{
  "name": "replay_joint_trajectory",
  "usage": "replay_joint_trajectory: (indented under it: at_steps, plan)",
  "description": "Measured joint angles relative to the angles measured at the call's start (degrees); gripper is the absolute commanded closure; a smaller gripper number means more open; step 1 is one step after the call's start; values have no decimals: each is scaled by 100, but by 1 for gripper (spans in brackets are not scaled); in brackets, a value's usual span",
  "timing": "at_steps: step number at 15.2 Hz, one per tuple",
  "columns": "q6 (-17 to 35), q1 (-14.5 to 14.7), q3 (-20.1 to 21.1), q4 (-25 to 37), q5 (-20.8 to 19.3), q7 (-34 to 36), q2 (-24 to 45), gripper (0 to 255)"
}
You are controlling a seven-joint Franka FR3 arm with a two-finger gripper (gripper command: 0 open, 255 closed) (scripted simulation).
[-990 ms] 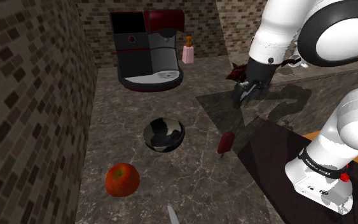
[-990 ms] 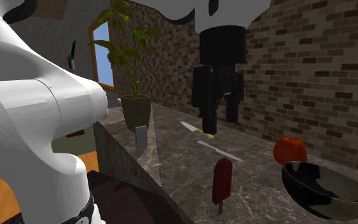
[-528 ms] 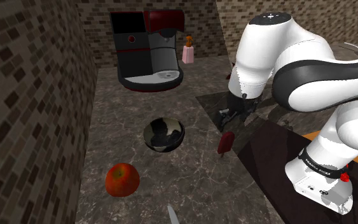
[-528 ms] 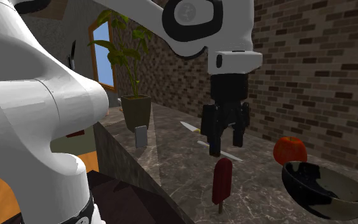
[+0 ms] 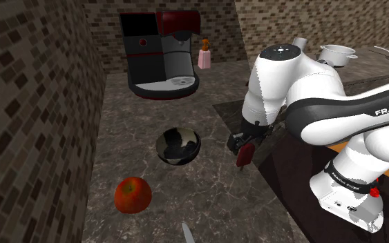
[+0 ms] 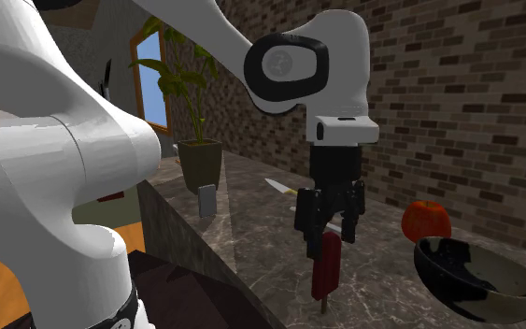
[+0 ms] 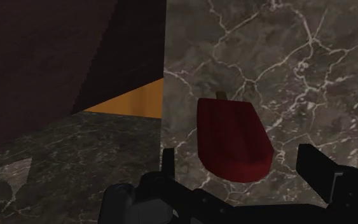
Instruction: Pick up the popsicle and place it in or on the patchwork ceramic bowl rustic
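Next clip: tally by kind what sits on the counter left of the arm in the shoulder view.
Appliances: 1, coffee machine
Bottles: 1, pink bottle
Bowls: 1, bowl
Food: 2, popsicle, round red fruit
Knives: 1, knife
Total: 6

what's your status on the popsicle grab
Pincer open, poised over popsicle, no contact. Popsicle upright on counter. Nothing between it and bowl.

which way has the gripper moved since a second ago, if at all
Yes. In the second exterior view the gripper has come down toward the popsicle, which has not moved; open, it now straddles the popsicle's top.
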Motion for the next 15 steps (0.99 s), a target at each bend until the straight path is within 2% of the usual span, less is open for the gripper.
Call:
replay_joint_trajectory:
  at_steps: [7, 8, 15]
  plan:
    - [184, -61, 67, -62, -14, 10, 119, 0]
    - [184, -61, 67, -62, -14, 10, 119, 255]
    - [184, -61, 67, -62, -14, 10, 119, 255]
